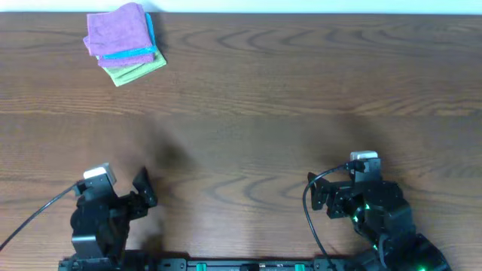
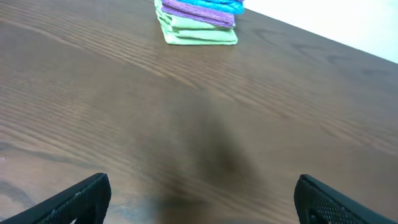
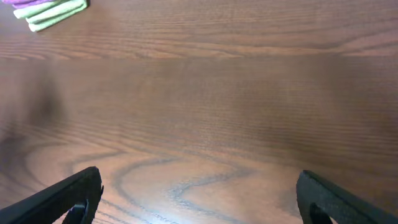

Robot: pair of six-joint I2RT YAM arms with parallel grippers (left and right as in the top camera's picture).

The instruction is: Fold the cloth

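A lilac-purple cloth lies folded on top of a pile at the table's far left corner. Under it are a bright blue cloth, a thin purple layer and a green cloth. No cloth lies alone on the table. The left wrist view shows only the pile's lower layers, and the right wrist view shows its edge. My left gripper is open and empty near the front edge. My right gripper is open and empty at the front right.
The brown wooden table runs to a white wall at the back. Both arm bases and their cables sit along the front edge.
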